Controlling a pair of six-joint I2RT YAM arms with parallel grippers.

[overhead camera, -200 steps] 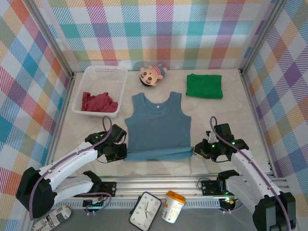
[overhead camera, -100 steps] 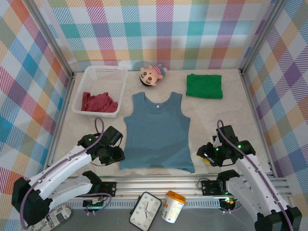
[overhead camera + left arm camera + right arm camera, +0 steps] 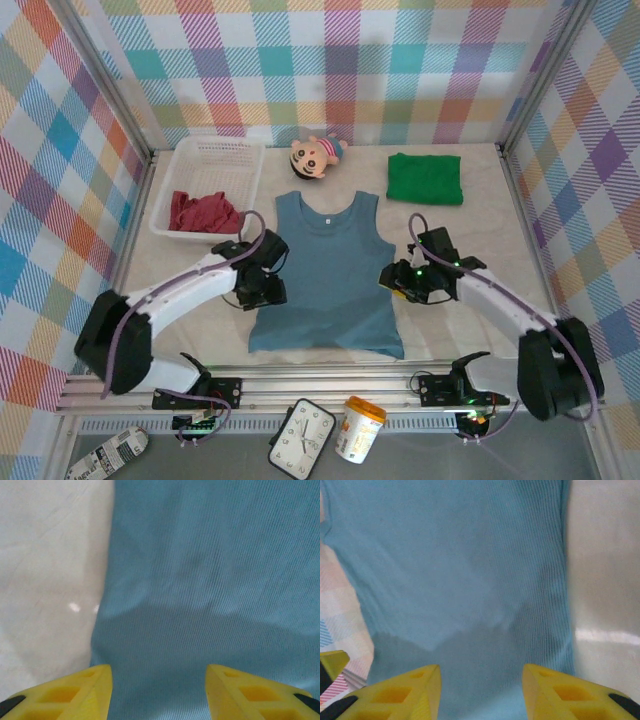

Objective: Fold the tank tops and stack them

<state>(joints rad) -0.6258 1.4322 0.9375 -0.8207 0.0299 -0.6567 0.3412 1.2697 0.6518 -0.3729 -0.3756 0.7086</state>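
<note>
At the left side edge of the blue-grey tank top (image 3: pixel 325 275), about halfway along its length, we find the left hand (image 3: pixel 266 292), fingers parted and nothing between them. Its wrist view shows cloth beneath the fingers and bare desk (image 3: pixel 450 240) to one side. The right hand (image 3: pixel 394 282) mirrors it at the right side edge, also spread and empty. The top lies flat between the two hands, its long axis running from the hem nearest the arm bases to the far neckline. We judge that the coming fold turns on this: each hand is nearest its own side edge, with the cloth lying inward. The green tank top (image 3: pixel 425 178) lies folded at far right. The dark red tank top (image 3: pixel 205 212) sits bunched in the basket (image 3: pixel 215 145).
</note>
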